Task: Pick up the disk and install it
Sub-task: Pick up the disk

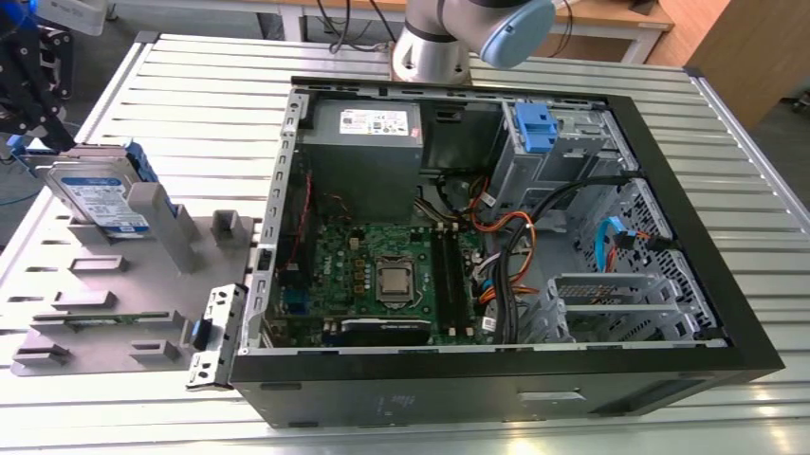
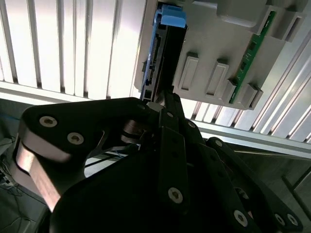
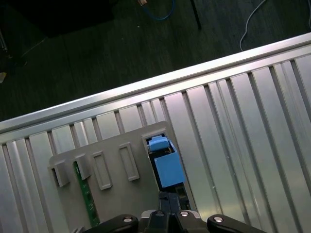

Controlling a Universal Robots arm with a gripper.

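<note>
The disk [image 1: 101, 197] stands on edge in a slot of the grey fixture plate [image 1: 76, 284], at the exterior view's left. It is silver-grey with a blue-and-white label and blue rails. Both wrist views look along the disk's edge [image 2: 163, 53], and its blue handle [image 3: 167, 167] faces the camera. My black gripper [image 1: 53, 133] hangs just above and behind the disk's top. Its fingertips [image 3: 171, 198] lie close together next to the handle, with nothing between them. In the second wrist view the gripper [image 2: 165, 97] ends right at the disk's edge.
An open computer case [image 1: 708, 284] lies on the slatted metal table [image 1: 190, 85], with a motherboard, cables and a grey power supply [image 1: 367, 142] inside. A blue bracket [image 1: 534, 128] sits in its drive bay. A green memory stick [image 1: 108, 319] rests on the fixture plate. The arm's base [image 1: 437, 47] stands behind the case.
</note>
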